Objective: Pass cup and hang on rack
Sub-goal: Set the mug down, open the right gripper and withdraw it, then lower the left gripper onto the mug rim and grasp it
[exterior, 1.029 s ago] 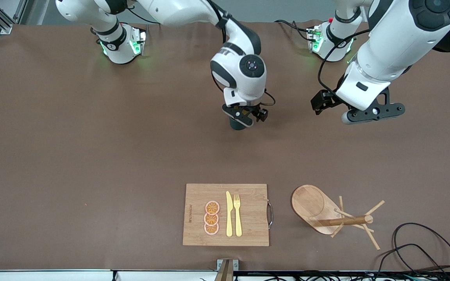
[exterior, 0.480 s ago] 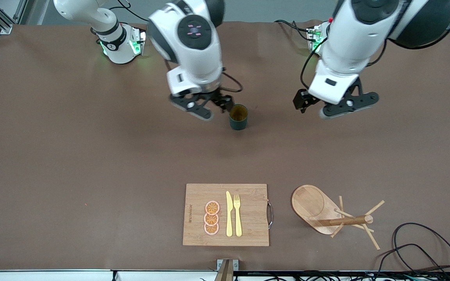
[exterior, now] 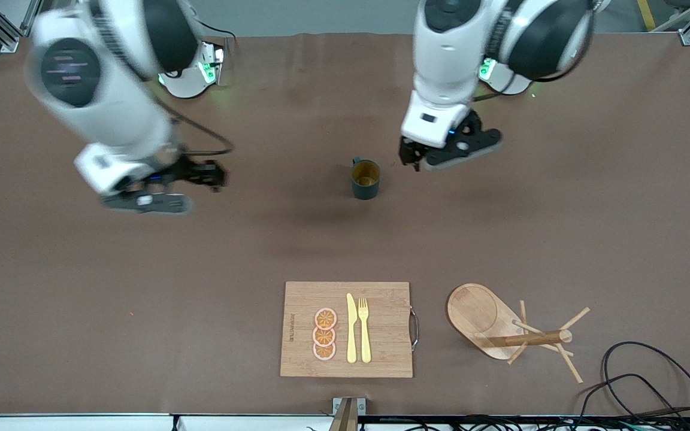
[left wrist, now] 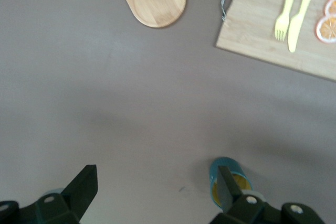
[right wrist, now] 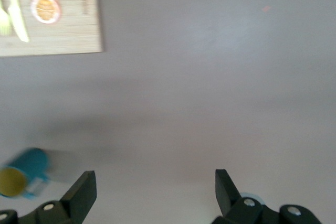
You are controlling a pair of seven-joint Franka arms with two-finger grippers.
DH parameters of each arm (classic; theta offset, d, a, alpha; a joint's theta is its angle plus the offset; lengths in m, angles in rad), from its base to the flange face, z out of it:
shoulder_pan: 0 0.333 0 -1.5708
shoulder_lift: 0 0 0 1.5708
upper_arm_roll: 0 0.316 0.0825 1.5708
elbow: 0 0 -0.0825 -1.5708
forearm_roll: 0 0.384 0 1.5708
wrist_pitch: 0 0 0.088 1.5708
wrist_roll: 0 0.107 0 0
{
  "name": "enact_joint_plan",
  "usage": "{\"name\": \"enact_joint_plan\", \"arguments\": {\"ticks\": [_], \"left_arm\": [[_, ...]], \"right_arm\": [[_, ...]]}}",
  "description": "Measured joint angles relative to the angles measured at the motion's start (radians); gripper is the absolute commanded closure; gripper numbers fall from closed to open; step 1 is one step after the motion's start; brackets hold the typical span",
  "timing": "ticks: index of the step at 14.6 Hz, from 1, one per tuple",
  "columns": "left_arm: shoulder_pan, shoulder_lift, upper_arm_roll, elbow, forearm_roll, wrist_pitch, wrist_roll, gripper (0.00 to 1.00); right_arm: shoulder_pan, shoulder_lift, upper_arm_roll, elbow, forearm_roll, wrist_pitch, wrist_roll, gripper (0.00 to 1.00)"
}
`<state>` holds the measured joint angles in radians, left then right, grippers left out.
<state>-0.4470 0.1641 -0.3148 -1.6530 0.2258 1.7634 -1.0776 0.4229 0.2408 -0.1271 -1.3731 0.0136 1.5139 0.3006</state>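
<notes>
The cup (exterior: 366,178) stands upright on the brown table (exterior: 81,287), alone near the middle, its yellowish-brown inside showing and its handle turned toward the robots' bases. Nothing grips it.

The left gripper (exterior: 450,148) hovers over the table just beside the cup, toward the left arm's end. Its jaws are spread wide and hold nothing; in the left wrist view the cup (left wrist: 229,181) sits right at one of the two fingers (left wrist: 227,188), partly hidden by it, though whether they touch cannot be told.

The right gripper (exterior: 162,188) hangs over bare table well apart from the cup, toward the right arm's end. Its jaws also stand wide apart and empty, and the right wrist view shows the cup (right wrist: 23,173) off to one side of them.

Nearer to the front camera lies a bamboo cutting board (exterior: 381,323) carrying orange slices (exterior: 324,334), a yellow knife (exterior: 351,328) and a yellow fork (exterior: 364,329). Beside it, toward the left arm's end, is the rack (exterior: 510,332), and near that a black cable (exterior: 638,374) loops on the table. Open table lies between the cup and the rack.
</notes>
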Motion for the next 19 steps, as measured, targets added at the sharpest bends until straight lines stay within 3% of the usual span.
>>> {"name": "enact_joint_plan", "arguments": {"ticks": [4,7,13,16,19], "left_arm": [[-0.161,0.023,-0.01,-0.08,0.086,0.089,-0.206,0.0],[-0.286,0.078,-0.012,-0.113,0.231,0.099,-0.412,0.0],[-0.479,0.269,-0.013,-0.12,0.533,0.104,-0.922,0.0],[-0.528,0.339,-0.013,-0.12,0.626,0.105,-1.076,0.0],[-0.55,0.386,-0.012,-0.121,0.678,0.104,-1.167,0.02]], "right_arm": [[-0.246,-0.058,-0.001,-0.026,-0.014,-0.021,-0.353,0.0],[-0.344,-0.068,0.0,-0.031,-0.014,-0.021,-0.463,0.0],[-0.384,-0.075,0.003,-0.038,-0.017,-0.017,-0.473,0.0],[-0.384,-0.086,0.004,-0.07,-0.017,-0.007,-0.473,0.0],[-0.384,-0.149,0.005,-0.17,-0.017,0.057,-0.474,0.0]]}}
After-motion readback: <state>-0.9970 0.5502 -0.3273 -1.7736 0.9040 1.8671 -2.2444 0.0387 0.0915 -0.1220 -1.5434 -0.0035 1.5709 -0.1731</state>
